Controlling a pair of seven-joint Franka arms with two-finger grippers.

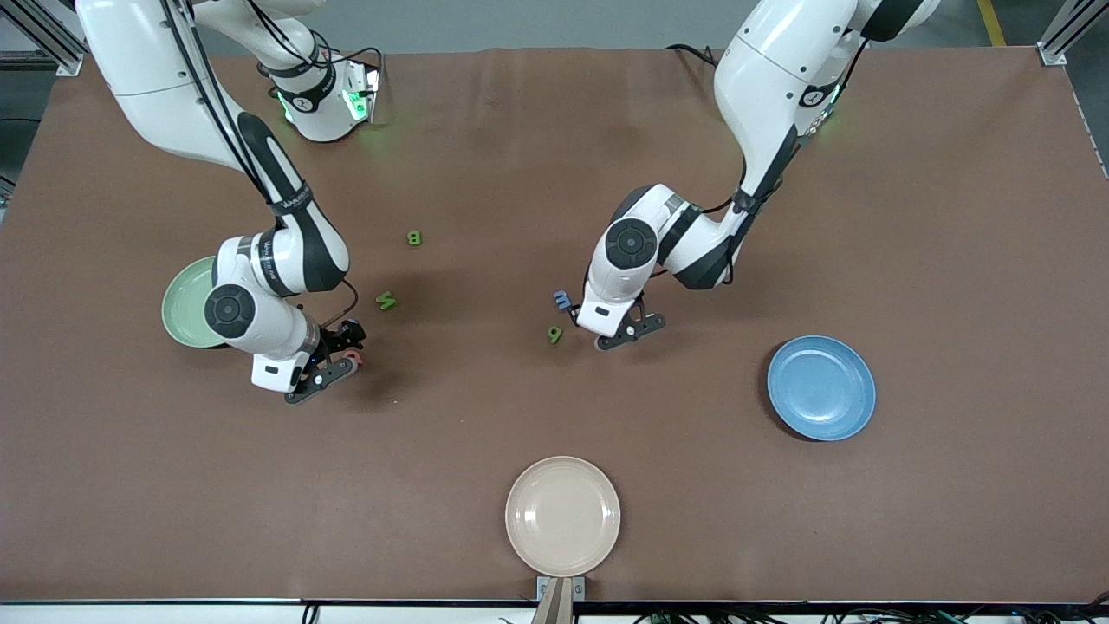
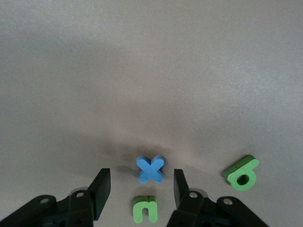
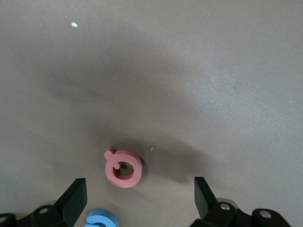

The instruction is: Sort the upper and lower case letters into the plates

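A: Plates first: we see the mint green plate near the right arm's end of the surface and the sky blue plate toward the left arm's end.

B: Our left pincer stands part-open around the blue x, not gripping. The green n sits close and could get nudged.

A: Our right pincer, wide open over the pink letter, might clip the blue piece.

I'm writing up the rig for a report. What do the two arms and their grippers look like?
Both arms are glossy white with black joint bands, round dark grey caps on the joints and black cables along the links; green lights glow near their bases. The left gripper and right gripper are black, each with two flat fingers and silver screws.
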